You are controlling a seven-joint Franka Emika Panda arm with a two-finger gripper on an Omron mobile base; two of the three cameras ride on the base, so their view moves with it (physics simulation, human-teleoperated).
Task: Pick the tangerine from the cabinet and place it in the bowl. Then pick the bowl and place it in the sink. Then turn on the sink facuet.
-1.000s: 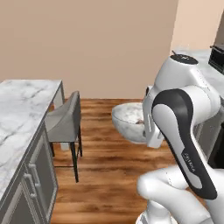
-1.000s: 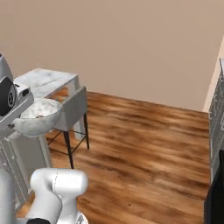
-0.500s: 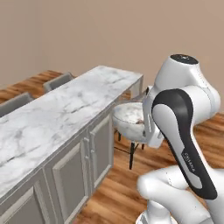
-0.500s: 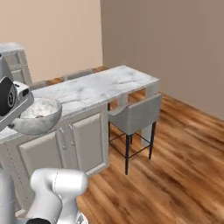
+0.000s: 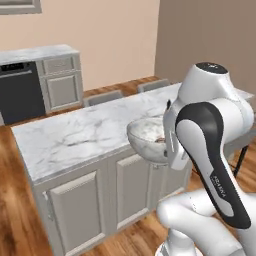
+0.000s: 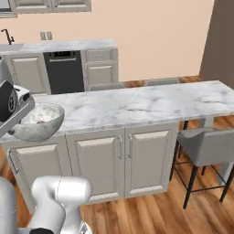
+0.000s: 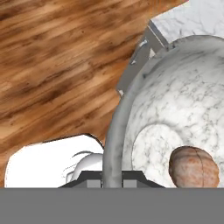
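My pincer (image 7: 112, 175) grips the bowl (image 7: 175, 100) by its rim, holding it in the air. The tangerine (image 7: 194, 167) lies inside on the bottom. Ahead, a marble table (image 6: 137, 103) on grey doors (image 6: 123, 160) stands between me and the far wall, with a grey stool (image 6: 205, 146) tucked at its right end. The faucet (image 6: 6, 35) rises far beyond, beside a black dishwasher (image 6: 64, 71).

Robot arm (image 5: 210, 150): glossy white rounded housings are showing throughout, with a dark charcoal band curving along the upper link and carrying small pale lettering. A dark cap is topping the wrist joint (image 5: 211, 66). The lower link (image 6: 59, 192) is appearing as a smooth white tube.
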